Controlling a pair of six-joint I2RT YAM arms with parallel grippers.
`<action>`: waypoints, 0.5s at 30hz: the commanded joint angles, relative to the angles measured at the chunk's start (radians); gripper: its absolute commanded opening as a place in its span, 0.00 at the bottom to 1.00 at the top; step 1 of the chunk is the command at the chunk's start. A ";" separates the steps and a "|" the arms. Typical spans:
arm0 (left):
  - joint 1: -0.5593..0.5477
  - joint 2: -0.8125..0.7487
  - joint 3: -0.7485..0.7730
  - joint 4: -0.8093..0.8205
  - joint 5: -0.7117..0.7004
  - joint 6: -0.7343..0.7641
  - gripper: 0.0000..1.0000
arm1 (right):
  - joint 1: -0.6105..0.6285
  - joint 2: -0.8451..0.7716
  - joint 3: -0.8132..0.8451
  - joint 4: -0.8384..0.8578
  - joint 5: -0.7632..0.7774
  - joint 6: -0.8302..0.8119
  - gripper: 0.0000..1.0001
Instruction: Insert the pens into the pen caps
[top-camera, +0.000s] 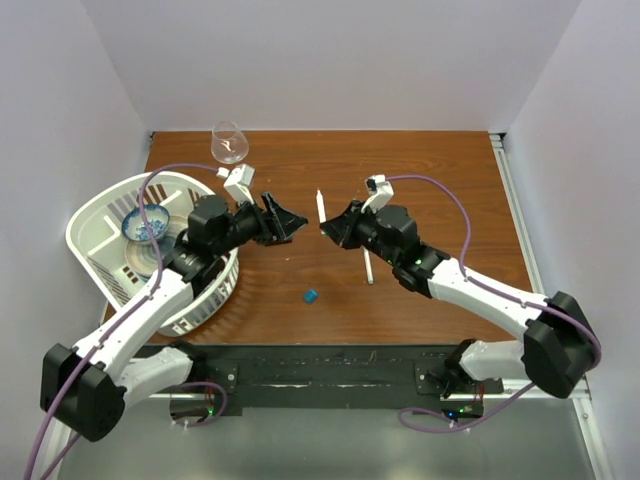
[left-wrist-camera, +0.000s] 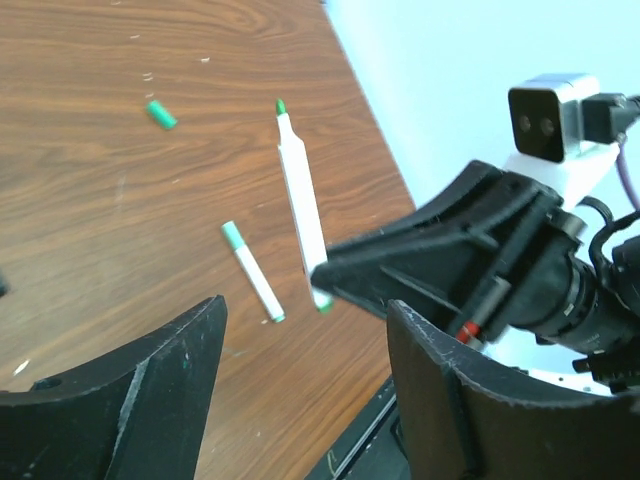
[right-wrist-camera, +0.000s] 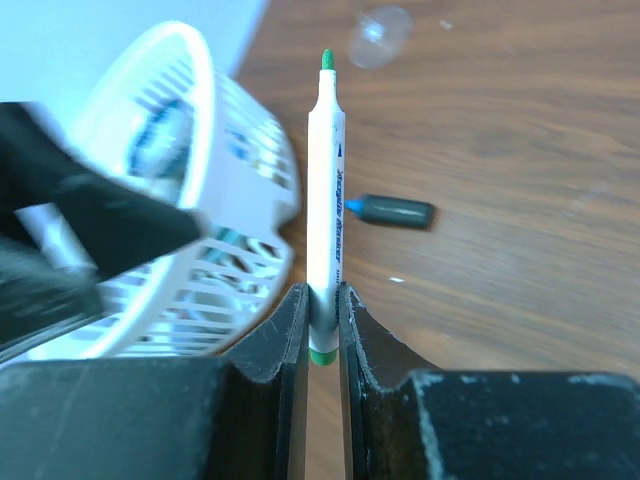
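1. Right wrist view: right fingers (right-wrist-camera: 280, 350) pinch a pen (right-wrist-camera: 326, 190) near its lower end.
2. Left fingers (left-wrist-camera: 150, 390) are spread, empty, near it.
3. Blue cap (top-camera: 311, 296) lies apart on open surface (top-camera: 440, 170), away from edges.

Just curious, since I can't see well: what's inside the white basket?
A blue-patterned bowl lies in the basket, beside what looks like a plate. The left arm crosses over its right side, so whatever lies beneath there is hidden.
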 joint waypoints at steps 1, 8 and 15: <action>-0.001 0.049 0.057 0.201 0.097 -0.024 0.69 | 0.022 -0.065 -0.047 0.144 -0.020 0.061 0.00; -0.001 0.100 0.096 0.227 0.080 0.007 0.68 | 0.074 -0.116 -0.041 0.160 -0.027 0.052 0.00; -0.006 0.108 0.054 0.278 0.126 -0.023 0.55 | 0.129 -0.130 -0.018 0.155 -0.006 0.040 0.00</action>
